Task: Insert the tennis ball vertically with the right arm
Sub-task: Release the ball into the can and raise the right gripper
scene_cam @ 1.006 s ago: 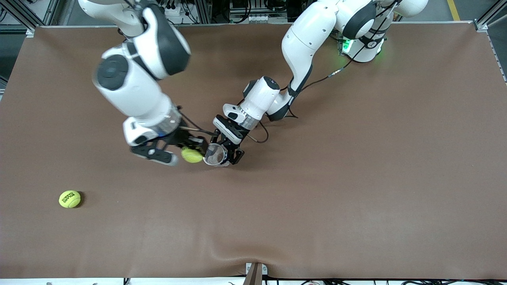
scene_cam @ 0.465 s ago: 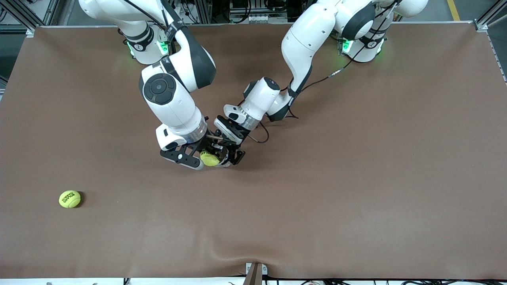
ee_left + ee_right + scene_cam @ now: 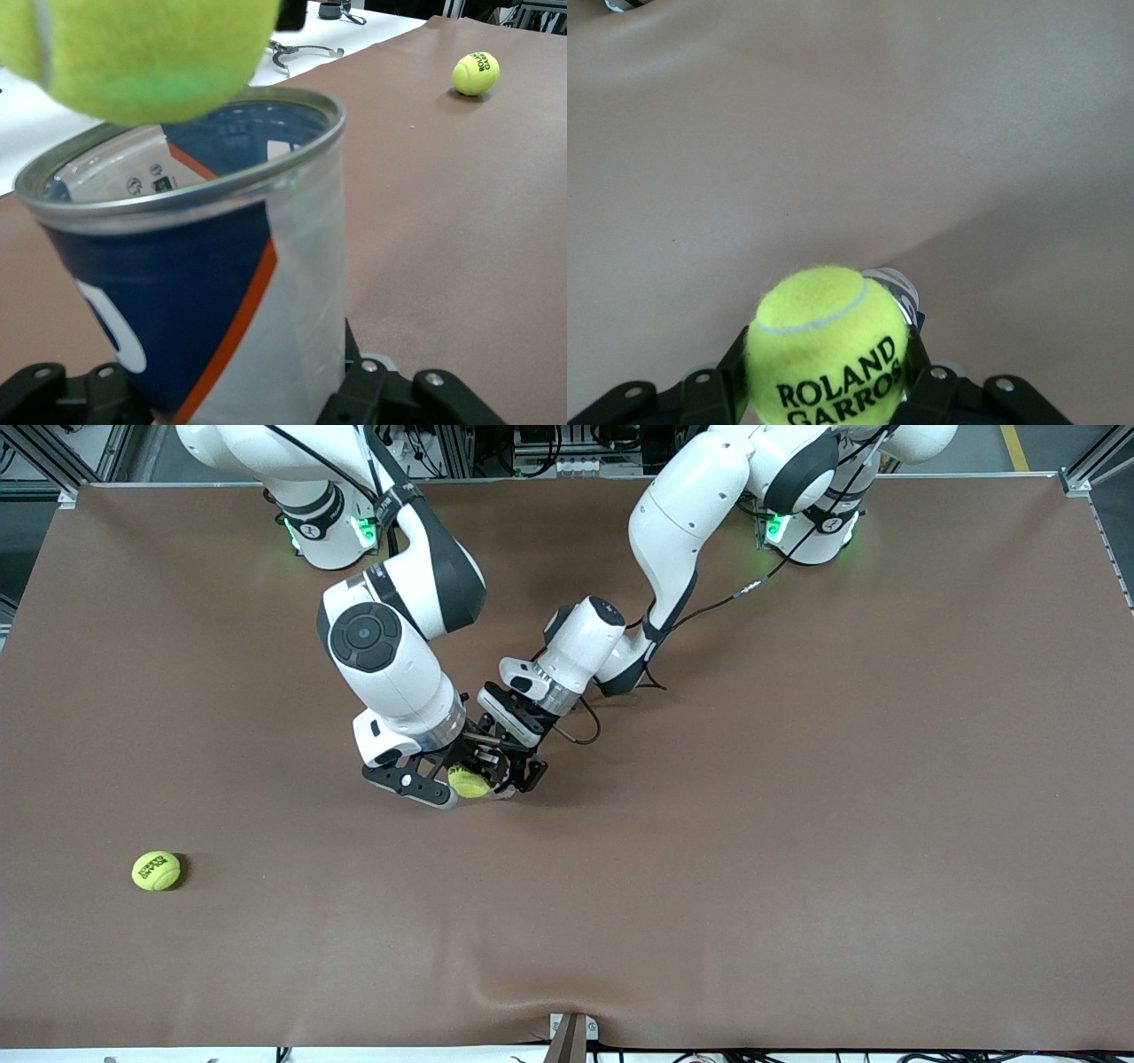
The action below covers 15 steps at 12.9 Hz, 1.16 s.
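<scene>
Brown table (image 3: pixel 797 824): right gripper (image 3: pixel 461 775) fingers clamp a fuzzy yellow-green tennis ball (image 3: pixel 469 782), black "ROLAND GARROS" lettering, over the open clear-and-blue can (image 3: pixel 204 292) clasped by left gripper (image 3: pixel 518 771).

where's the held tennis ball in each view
Front view: the held tennis ball sits mid-table in the right gripper.
Left wrist view: it hangs over the open can.
Right wrist view: it fills the lower middle between black fingers.
Shared landmark: the can's metal rim.
</scene>
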Each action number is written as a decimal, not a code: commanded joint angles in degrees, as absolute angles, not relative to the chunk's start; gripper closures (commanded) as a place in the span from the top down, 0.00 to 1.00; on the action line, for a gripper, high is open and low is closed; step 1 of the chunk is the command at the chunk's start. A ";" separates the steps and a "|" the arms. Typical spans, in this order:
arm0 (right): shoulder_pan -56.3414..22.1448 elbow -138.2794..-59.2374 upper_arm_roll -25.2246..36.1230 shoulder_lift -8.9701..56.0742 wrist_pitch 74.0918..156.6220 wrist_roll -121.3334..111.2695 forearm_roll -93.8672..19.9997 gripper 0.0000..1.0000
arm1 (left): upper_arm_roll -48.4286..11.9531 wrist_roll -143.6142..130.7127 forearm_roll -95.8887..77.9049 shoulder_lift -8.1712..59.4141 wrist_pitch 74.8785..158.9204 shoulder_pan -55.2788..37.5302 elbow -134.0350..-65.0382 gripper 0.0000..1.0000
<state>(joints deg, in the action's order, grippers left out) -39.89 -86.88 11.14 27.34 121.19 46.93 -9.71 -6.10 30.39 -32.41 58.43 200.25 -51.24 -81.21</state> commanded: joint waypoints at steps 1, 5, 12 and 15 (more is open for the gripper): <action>-40.17 -87.63 11.34 27.16 121.11 47.99 -8.70 0.01 | -5.54 30.94 -33.22 59.06 201.27 -52.03 -80.16 0.70; -40.34 -88.07 11.34 27.16 121.03 48.08 -8.70 0.02 | -5.54 30.94 -33.22 59.06 201.27 -52.03 -80.16 0.74; -40.78 -88.51 11.16 27.86 120.59 48.25 -9.40 0.12 | -5.54 30.67 -33.22 59.06 201.27 -52.38 -80.16 0.81; -41.22 -88.51 11.25 27.86 120.67 48.51 -9.40 1.00 | -5.54 30.59 -33.31 59.06 201.27 -52.38 -80.16 0.81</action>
